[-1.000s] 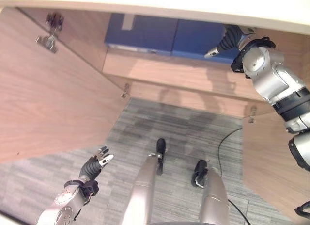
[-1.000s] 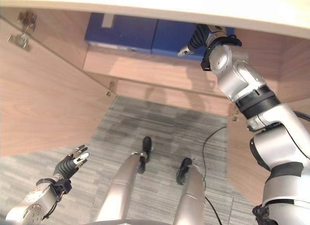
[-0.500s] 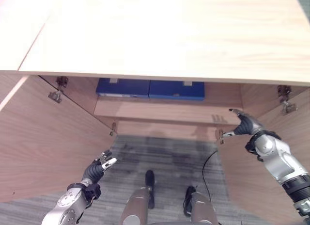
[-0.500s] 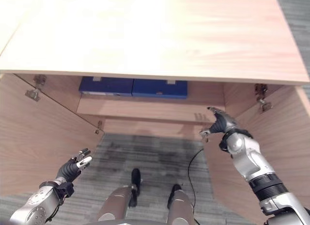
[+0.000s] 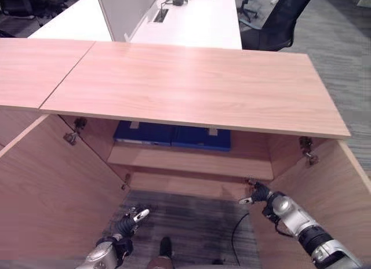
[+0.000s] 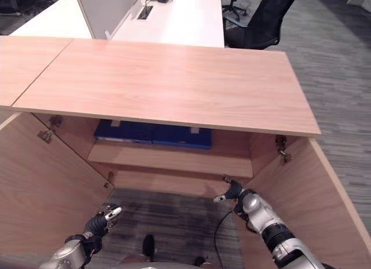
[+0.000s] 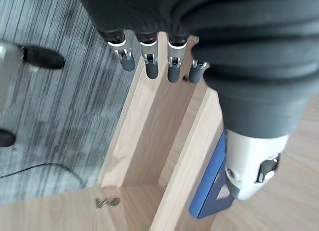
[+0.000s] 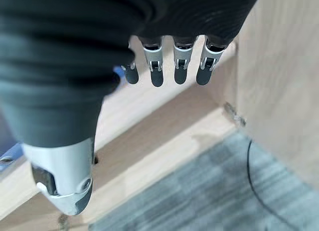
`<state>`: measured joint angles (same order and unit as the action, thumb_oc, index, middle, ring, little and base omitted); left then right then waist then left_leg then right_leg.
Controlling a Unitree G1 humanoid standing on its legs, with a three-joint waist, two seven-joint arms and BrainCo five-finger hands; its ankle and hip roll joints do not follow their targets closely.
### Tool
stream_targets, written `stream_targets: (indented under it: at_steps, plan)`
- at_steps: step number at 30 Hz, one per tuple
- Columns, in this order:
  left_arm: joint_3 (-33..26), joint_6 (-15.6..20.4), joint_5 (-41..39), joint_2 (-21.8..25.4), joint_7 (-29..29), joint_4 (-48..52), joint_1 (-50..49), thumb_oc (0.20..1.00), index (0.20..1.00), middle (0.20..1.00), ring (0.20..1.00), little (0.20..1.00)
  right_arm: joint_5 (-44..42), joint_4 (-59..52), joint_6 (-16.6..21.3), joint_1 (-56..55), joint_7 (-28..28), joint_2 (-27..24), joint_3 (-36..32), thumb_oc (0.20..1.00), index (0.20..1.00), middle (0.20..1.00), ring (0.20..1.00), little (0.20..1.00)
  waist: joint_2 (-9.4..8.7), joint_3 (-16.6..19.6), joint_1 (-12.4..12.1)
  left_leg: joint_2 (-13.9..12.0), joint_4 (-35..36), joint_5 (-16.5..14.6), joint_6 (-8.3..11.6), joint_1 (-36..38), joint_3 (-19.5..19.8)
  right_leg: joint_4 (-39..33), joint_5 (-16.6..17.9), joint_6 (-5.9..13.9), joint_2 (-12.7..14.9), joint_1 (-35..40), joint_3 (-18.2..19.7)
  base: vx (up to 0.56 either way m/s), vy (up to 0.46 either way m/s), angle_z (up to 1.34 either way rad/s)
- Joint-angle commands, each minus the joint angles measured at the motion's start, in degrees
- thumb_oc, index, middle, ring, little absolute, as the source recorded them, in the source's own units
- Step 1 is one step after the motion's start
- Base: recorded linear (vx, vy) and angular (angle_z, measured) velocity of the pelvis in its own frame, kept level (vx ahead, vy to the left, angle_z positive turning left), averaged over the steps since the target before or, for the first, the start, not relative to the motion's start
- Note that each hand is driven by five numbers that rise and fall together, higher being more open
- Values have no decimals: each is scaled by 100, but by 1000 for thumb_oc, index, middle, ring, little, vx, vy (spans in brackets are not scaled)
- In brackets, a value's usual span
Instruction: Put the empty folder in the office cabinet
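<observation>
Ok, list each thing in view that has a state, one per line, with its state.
Cabinet: open, both doors swung out.
Left door: open.
Right door: open.
Folders: two blue ones side by side on the shelf.
Left hand: open, holding nothing.
Right hand: open, holding nothing, near the right door.
Office chair: unoccupied.

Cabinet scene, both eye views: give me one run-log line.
two blue folders: on shelf of open wooden cabinet | left hand: open, empty | right hand: open, empty, by right door
</observation>
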<state>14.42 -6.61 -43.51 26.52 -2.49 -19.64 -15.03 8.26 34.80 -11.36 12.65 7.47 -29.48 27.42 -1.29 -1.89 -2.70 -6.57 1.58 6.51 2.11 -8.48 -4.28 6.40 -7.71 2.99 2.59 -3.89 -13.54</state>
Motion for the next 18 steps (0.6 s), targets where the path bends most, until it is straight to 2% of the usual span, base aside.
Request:
stream_targets:
  at_steps: [1,3,4,5,6,7,8,10,13,15,18]
  plan:
    - [158,127,-159,-77,23,71,359,1000,1000,1000,1000,1000,-201,168,135,267,-86,-64,239,1000,1000,1000,1000,1000,-196,-172,2,16,-56,-106,67,-63,192,-497,460,149,52,-210,23,-104,-36,-5]
    - [376,104,-246,-165,-12,119,427,1000,1000,1000,1000,1000,-276,166,119,274,-50,-54,339,1000,1000,1000,1000,1000,-256,-230,22,245,-598,-545,-38,-25,420,-418,490,120,104,-236,145,-76,-6,-6]
    - [474,81,-321,-200,-27,112,421,1000,1000,1000,1000,1000,-336,110,103,265,-8,-56,373,1000,1000,1000,1000,1000,-265,-241,26,371,-797,-653,-64,32,567,-410,516,107,79,-234,241,-40,6,-15]
    - [475,81,-321,-200,-27,111,424,1000,1000,1000,1000,1000,-336,109,103,266,-7,-57,371,1000,1000,1000,1000,1000,-269,-232,30,377,-798,-640,-67,13,570,-416,527,108,85,-247,237,-25,21,-20]
    - [747,24,-527,-367,-58,-65,420,1000,1000,1000,1000,1000,-555,391,162,299,-40,73,451,1000,1000,1000,1000,1000,-256,-220,25,648,-914,-958,-160,181,904,-470,576,107,-13,-203,485,-12,19,-27]
    - [747,24,-527,-366,-59,-67,424,1000,1000,1000,1000,1000,-555,394,163,303,-41,74,450,1000,1000,1000,1000,1000,-262,-211,31,656,-907,-941,-162,166,907,-476,587,110,-6,-217,481,5,61,-55]
    - [897,-39,-578,-508,-50,-389,478,1000,1000,1000,1000,1000,-788,353,219,364,-161,167,401,1000,1000,1000,1000,1000,-183,-131,60,836,-598,-1091,-272,382,1055,-531,625,121,-124,-186,664,22,84,-64]
    - [990,-72,-323,-882,-52,-1235,727,1000,1000,1000,1000,1000,-1108,177,331,283,-385,281,211,1000,1000,1000,1000,1000,-116,-8,166,872,-321,-1061,-302,547,975,-571,703,156,-180,-172,802,10,140,-79]
    - [909,5,772,-1652,-59,-3079,1257,1000,1000,1000,1000,1000,-1395,20,586,-4,-696,560,-119,1000,1000,1000,1000,1000,-18,206,369,898,132,-961,-339,795,769,-640,792,233,-176,-142,944,13,155,-28]
    - [674,223,1901,-1990,-7,-4461,1708,1000,1000,1000,1000,1000,-1390,237,796,-109,-792,746,-149,1000,1000,1000,1000,1000,62,228,452,940,342,-919,-359,956,700,-625,813,255,-178,-130,1031,-36,161,-52]
    - [360,281,2928,-2118,87,-5667,2029,1000,1000,1000,1000,1000,-1662,874,859,-212,-791,1049,-197,1000,1000,1000,1000,1000,116,272,523,1013,342,-917,-371,953,608,-623,870,280,-140,-161,1111,-56,147,-41]
